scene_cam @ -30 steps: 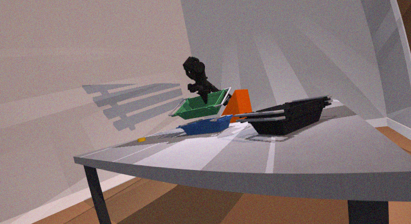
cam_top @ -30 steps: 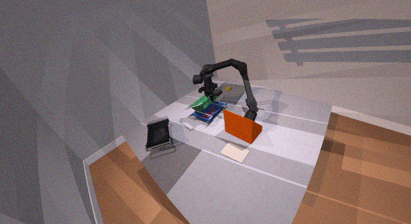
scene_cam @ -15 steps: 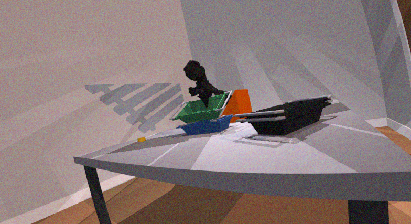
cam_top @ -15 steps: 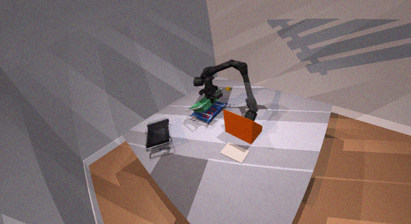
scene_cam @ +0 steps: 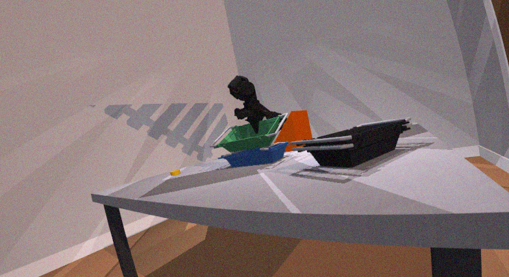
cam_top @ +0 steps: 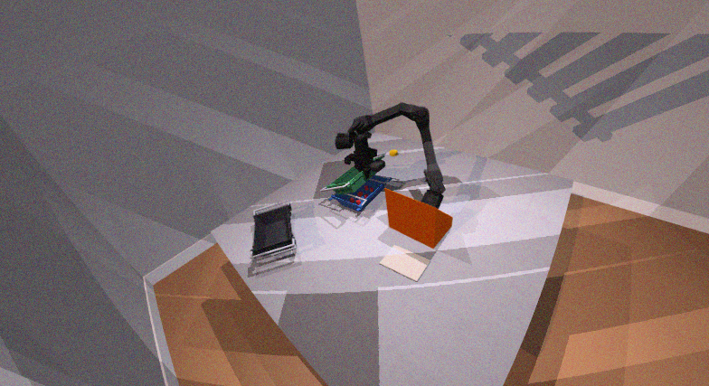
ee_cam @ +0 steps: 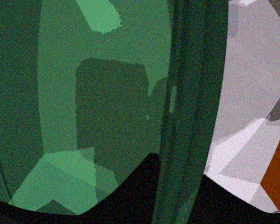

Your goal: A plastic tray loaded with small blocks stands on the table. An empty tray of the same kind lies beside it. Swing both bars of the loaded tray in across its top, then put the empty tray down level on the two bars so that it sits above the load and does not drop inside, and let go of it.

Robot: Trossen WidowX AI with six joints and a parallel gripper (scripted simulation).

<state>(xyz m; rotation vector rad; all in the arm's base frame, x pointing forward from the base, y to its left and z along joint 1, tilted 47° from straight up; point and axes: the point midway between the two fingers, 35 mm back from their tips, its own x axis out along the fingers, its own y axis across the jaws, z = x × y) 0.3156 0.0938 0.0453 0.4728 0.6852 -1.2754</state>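
Note:
My gripper (cam_top: 368,172) (scene_cam: 257,122) (ee_cam: 161,161) is shut on one long wall of the empty green tray (cam_top: 353,182) (scene_cam: 245,143) (ee_cam: 193,90). I hold this tray in the air close above the blue tray (cam_top: 358,208) (scene_cam: 251,159), tilted, with the gripped side higher. The blue tray stands on the table with small red blocks (cam_top: 358,201) inside. One of its wire bars shows across its near end in the top view. Its far bar is partly hidden, and I cannot tell how it lies. Any gap or contact between the trays is unclear.
A black tray (cam_top: 272,228) (scene_cam: 361,146) with wire bars stands on the table (scene_cam: 409,182) apart from the blue tray. An orange block with a sloping side (cam_top: 416,218) (scene_cam: 295,134) (ee_cam: 278,180) stands near the arm's base. A cream plate (cam_top: 406,262) and a small yellow piece (cam_top: 393,153) (scene_cam: 175,172) lie farther off.

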